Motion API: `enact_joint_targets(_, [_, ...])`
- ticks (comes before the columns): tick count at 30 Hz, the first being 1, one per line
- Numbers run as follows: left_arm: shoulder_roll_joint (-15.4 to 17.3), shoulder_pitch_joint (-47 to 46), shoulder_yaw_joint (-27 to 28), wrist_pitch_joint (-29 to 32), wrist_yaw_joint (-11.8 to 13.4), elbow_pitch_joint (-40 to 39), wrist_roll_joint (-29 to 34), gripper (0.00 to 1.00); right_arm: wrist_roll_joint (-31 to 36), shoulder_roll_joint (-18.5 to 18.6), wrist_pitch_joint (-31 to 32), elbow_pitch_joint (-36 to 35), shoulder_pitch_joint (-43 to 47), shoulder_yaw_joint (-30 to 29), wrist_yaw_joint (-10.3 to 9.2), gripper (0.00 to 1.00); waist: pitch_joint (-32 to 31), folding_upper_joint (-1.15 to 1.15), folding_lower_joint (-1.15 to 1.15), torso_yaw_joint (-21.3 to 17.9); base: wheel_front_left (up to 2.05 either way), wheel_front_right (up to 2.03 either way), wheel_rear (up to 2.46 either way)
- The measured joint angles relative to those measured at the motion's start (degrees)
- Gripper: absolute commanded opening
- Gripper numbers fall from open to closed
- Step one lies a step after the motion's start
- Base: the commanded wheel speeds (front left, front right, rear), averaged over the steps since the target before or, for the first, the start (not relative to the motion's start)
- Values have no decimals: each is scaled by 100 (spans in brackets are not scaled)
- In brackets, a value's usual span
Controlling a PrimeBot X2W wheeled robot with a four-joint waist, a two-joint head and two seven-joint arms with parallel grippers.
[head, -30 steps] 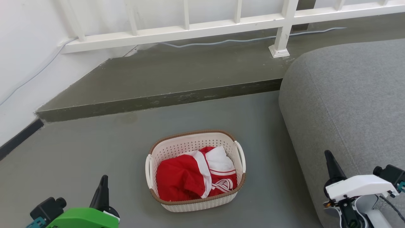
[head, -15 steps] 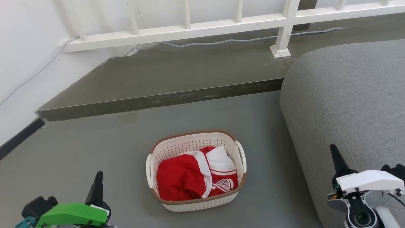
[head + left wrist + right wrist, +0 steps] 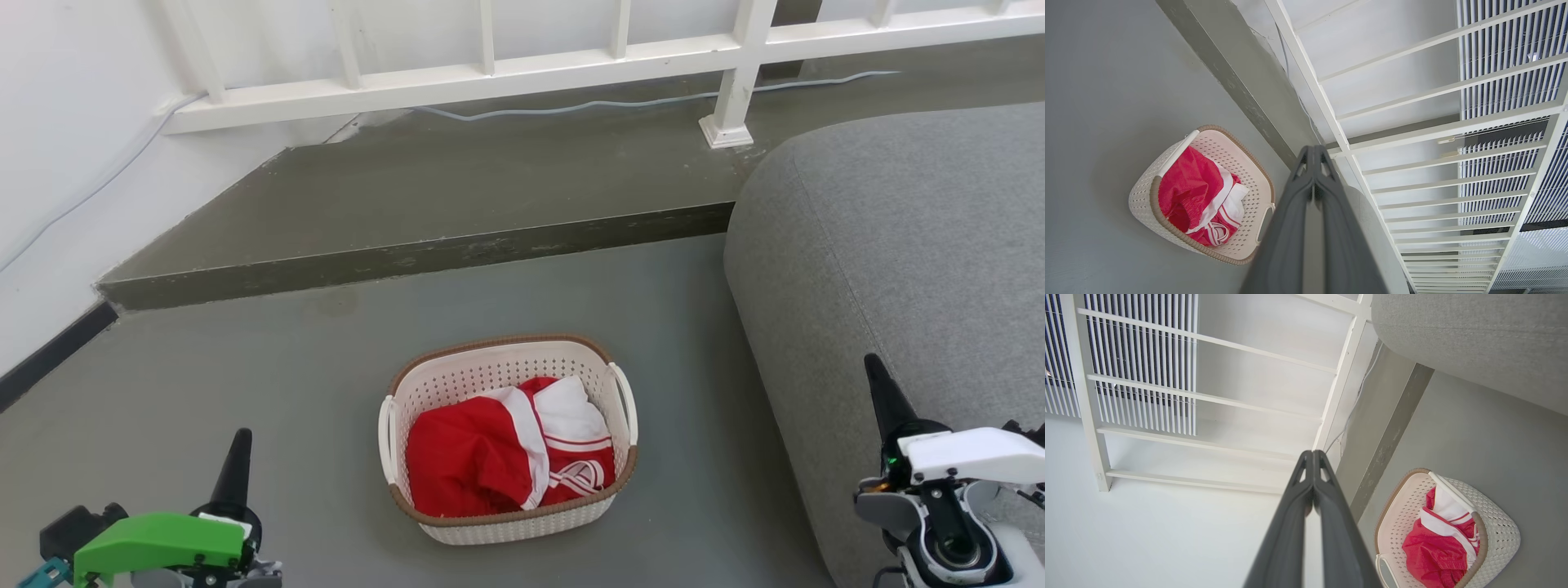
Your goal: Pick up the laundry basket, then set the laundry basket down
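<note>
While on the floor (image 3: 245, 367), laundry basket (image 3: 490, 377) with red clothes (image 3: 465, 457)

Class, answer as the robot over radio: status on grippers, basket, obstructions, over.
Both shut, empty: left gripper left of laundry basket, right gripper beside grey sofa. Basket on floor, red-and-white garment inside, neither handle held. Sofa close on right side.

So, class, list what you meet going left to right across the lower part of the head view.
First the left gripper → the laundry basket, with red and white clothes inside → the right gripper.
</note>
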State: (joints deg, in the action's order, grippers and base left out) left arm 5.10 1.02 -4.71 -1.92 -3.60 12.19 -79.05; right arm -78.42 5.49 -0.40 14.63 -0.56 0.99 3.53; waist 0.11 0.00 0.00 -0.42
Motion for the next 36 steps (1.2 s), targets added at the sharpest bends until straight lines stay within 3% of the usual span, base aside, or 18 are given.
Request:
enact_joint_targets(23, [34,-282,321,346,-269,197,-1682,0,-1552,-87,358,60,-207,-479,298,0,9,0,0,40,0,0,0])
enact_joint_targets(36, [38,-292,346,346,-302,235,-1725,0,-1629,-92,366,77,-253,-512,300,0,8,0,0,41,0,0,0])
